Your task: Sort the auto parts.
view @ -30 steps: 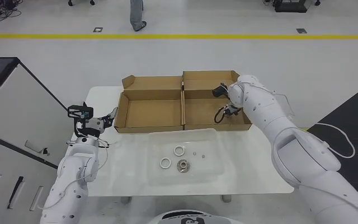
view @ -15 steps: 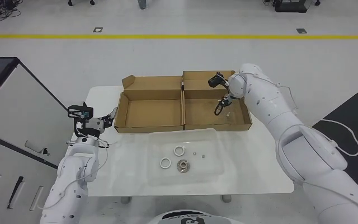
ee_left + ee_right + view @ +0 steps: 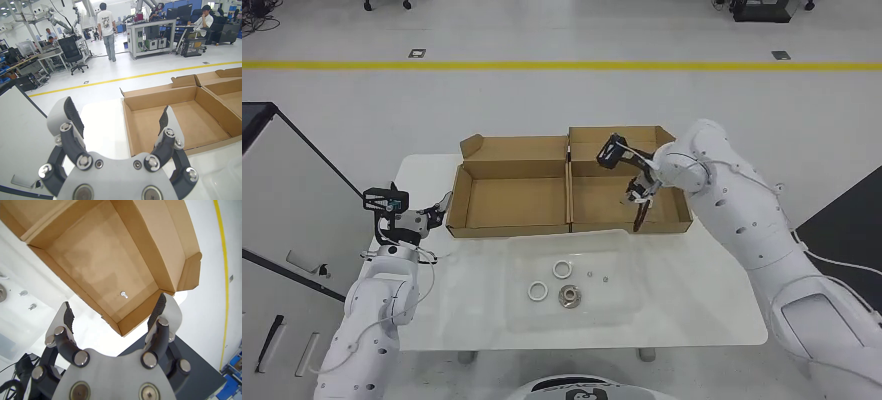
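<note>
Right end effector (image 3: 114,304): It hangs above the right box (image 3: 597,200). Its two fingers are wide apart and hold nothing.
Bolt (image 3: 123,294): It lies on the floor of the right box, near the box's 3 o'clock wall.
What changed: In the last second the right arm swings its wrist toward 9 o'clock, across the right box. The left arm does not move.
What it means: I think this bolt is now sorted, and the arm is free to get the next part.
Left end effector (image 3: 117,108): It is wide open and holds nothing. It sits at 9 o'clock from the left box (image 3: 512,200), which has no parts in it.
Tray (image 3: 617,250): It lies on the desk (image 3: 702,300) at 6 o'clock from the boxes. Two white rings (image 3: 562,269), a metal wheel part (image 3: 568,295) and two small bolts (image 3: 23,292) wait in it.
Edges: The box walls stand up between the right end effector and the tray, so I think it must go over them.
Open room: Bare desk lies at 3 o'clock from the tray.
</note>
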Motion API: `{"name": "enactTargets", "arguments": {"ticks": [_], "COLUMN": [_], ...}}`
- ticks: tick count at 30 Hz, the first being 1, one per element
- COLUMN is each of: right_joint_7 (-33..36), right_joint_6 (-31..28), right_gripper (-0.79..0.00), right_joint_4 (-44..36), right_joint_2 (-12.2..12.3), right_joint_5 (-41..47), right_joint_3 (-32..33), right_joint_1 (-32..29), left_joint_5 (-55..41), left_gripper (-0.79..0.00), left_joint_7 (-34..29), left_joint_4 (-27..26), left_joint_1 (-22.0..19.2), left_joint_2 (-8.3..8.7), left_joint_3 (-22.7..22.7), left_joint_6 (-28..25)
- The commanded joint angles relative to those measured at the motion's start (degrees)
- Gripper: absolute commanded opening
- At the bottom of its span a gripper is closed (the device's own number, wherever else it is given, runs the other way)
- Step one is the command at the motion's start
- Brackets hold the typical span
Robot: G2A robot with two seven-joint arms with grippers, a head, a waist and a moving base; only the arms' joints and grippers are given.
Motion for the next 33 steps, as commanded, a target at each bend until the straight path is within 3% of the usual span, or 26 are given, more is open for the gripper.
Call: {"name": "enactTargets", "arguments": {"ticks": [1,11,18,21,33], "right_joint_7": [-0.71,-3.00,-4.77,-5.48,-5.48], "right_joint_6": [-0.73,-3.02,-4.78,-5.49,-5.49], "right_gripper": [0.000,0.000,0.000,0.000,0.000], "right_joint_4": [-3.67,-12.82,-15.28,-15.35,-15.35], "right_joint_2": [1.63,9.47,13.42,14.54,14.54], "right_joint_5": [0.90,8.29,15.21,17.92,17.92], "right_joint_3": [-0.80,-9.09,-14.48,-17.09,-17.09], "right_joint_1": [-1.28,0.82,4.67,6.63,6.63], "left_joint_5": [0.00,0.00,0.00,0.00,0.00], "left_gripper": [0.000,0.000,0.000,0.000,0.000], "left_joint_7": [0.00,0.00,0.00,0.00,0.00], "left_joint_4": [0.00,0.00,0.00,0.00,0.00], "left_joint_1": [0.00,0.00,0.00,0.00,0.00], "left_joint_2": [0.00,0.00,0.00,0.00,0.00], "left_joint_3": [0.00,0.00,0.00,0.00,0.00], "left_joint_6": [0.00,0.00,0.00,0.00,0.00]}}
